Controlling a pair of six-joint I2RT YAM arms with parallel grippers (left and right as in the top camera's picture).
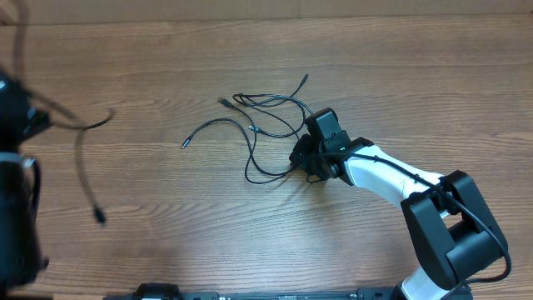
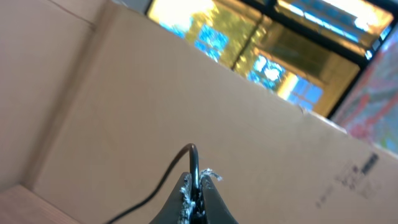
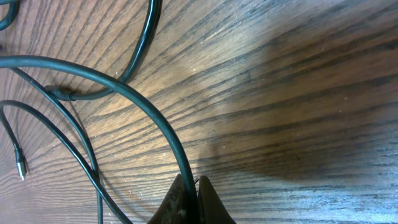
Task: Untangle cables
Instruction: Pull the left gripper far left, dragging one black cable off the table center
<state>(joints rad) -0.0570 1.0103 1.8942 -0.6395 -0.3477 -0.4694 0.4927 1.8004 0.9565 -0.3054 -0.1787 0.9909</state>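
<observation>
Right jaws clamp a strand [image 3: 163, 134] at the four o'clock edge of the cables [image 1: 271, 133] knotted on the worktop [image 1: 166, 237]; left jaws, at nine o'clock, pinch a separate cord [image 1: 83, 162] aloft. A slow pull away from the knot looks safest. The left arm [image 1: 17, 167] is blurred and cropped, the crossings unreadable.

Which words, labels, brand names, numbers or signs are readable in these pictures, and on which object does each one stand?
No text can be read.
Cardboard wall: dark printed marks at its right side, too blurred to read.
Table and cables: no writing visible.
</observation>
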